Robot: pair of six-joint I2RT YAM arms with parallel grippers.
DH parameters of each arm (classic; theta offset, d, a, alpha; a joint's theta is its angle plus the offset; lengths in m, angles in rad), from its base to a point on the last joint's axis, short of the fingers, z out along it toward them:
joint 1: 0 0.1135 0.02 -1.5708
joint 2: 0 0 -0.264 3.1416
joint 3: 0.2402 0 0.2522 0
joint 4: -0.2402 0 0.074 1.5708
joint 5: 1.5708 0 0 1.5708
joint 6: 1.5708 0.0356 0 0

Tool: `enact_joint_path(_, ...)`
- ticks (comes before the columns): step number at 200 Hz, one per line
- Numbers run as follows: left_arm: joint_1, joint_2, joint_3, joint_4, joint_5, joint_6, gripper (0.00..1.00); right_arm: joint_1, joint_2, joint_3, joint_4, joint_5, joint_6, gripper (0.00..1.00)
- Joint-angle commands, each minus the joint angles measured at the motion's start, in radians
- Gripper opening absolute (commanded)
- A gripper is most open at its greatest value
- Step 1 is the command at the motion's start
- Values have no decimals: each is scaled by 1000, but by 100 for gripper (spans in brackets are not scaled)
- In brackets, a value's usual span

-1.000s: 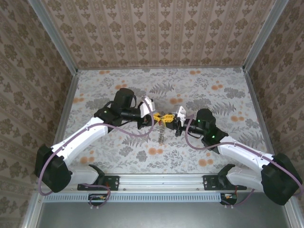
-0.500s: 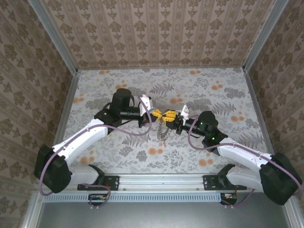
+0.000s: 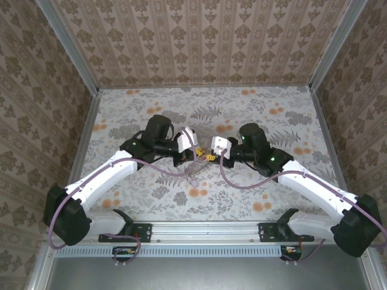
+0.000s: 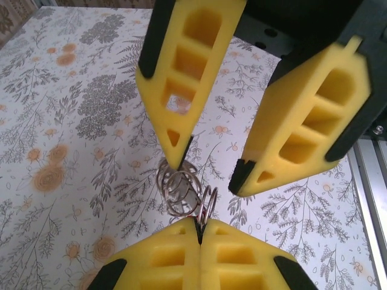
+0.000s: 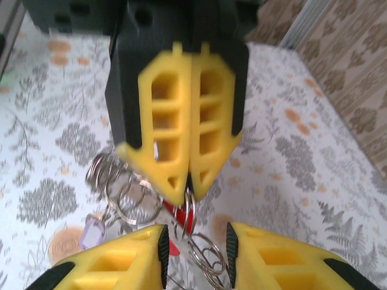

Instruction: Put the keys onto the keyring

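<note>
The keyring (image 4: 180,192) is a linked bunch of silver split rings. My left gripper (image 4: 199,226) is shut on one upright ring at its edge, and the other rings hang beside it. My right gripper (image 5: 195,257) is open, with its fingers on either side of the hanging rings (image 5: 208,258). The small red key (image 5: 180,214) sits among the rings just below the shut left gripper (image 5: 189,181). In the left wrist view, one finger of the right gripper (image 4: 208,172) has its tip at the ring bunch. From above, both grippers (image 3: 204,156) meet at mid-table and the rings (image 3: 195,175) dangle below them.
A pale purple tag (image 5: 94,232) hangs on the ring bunch at its left. The floral tabletop (image 3: 272,115) lies under everything, bounded by metal rails and patterned walls. Purple cables loop along both arms.
The right arm has turned its wrist and opened its gripper, and its fingers now straddle the rings. The dangling rings have shifted slightly left. The left gripper has closed on a ring.
</note>
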Motion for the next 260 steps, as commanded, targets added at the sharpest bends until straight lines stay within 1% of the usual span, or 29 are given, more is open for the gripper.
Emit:
enact_joint_path(1, -9, -30, 35, 5, 7, 18, 0, 4, 26, 70, -123, 0, -81, 35)
enact_joint_path(18, -12, -26, 36, 5, 7, 20, 0, 5, 45, 90, -120, -36, -56, 33)
enact_joint_path(46, -11, -23, 41, 5, 8, 23, 0, 10, 57, 78, -59, -49, -4, 29)
enact_joint_path(64, -13, -21, 42, 9, 9, 20, 0, 11, 63, 78, -37, -56, 17, 24)
enact_joint_path(100, -13, -21, 40, 11, 10, 19, 0, 10, 81, 84, -29, -54, 46, 21)
enact_joint_path(130, -13, -23, 38, 21, 5, 13, 0, 8, 82, 77, -1, -57, 88, 0)
enact_joint_path(139, -11, -28, 30, 34, 3, -2, 0, 3, 70, 60, 38, -62, 119, 0)
enact_joint_path(150, -4, -35, 17, 49, 4, -18, 8, -15, 44, 24, 122, -89, 177, 0)
enact_joint_path(166, 8, -53, -11, 70, 33, -25, 14, -57, 1, -42, 270, -149, 285, 0)
enact_joint_path(186, 27, -81, -48, 95, 74, -30, 16, -95, -40, -107, 403, -220, 359, 0)
enact_joint_path(216, 42, -97, -51, 91, 133, -7, 17, -100, -74, -151, 453, -262, 364, 0)
enact_joint_path(260, 44, -92, -48, 125, 110, -6, 17, -101, -88, -176, 513, -291, 394, 0)
